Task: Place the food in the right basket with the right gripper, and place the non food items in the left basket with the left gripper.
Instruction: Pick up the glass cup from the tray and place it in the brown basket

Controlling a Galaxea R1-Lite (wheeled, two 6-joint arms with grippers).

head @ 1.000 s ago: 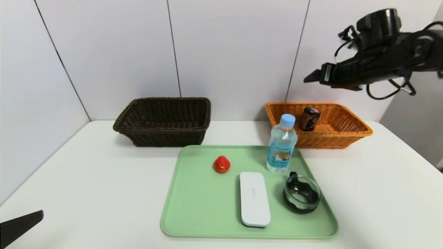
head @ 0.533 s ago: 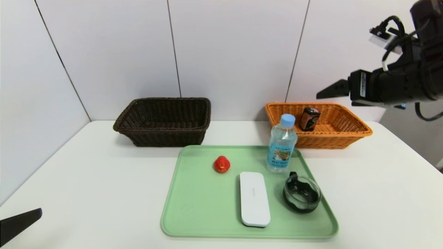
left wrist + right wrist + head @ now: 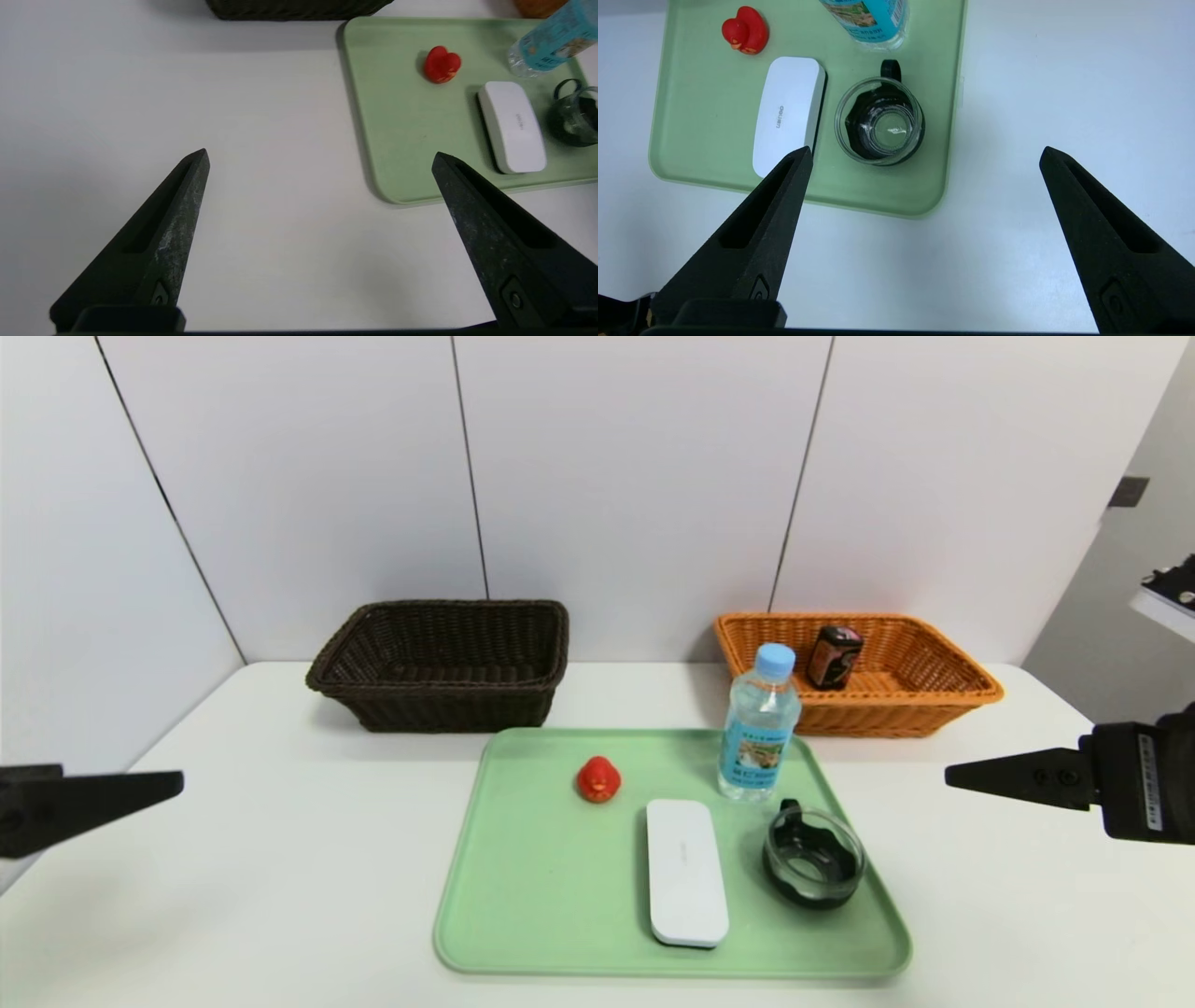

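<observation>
One of five items sorted.
Black box (image 3: 834, 656) lies in the orange basket (image 3: 971, 686); bottle (image 3: 760, 725), duck (image 3: 597, 779), case (image 3: 686, 871) and bowl (image 3: 814, 865) wait on the tray (image 3: 523, 896) between the spread, empty left claw (image 3: 320, 161) and right claw (image 3: 924, 156).

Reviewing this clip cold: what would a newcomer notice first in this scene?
Probably the green tray at table centre, holding a red duck, white case, glass bowl and an upright water bottle. Behind it stand a dark basket on the left and an orange basket on the right, holding a small black box. The left tool and right tool flank the tray, both open and empty.
</observation>
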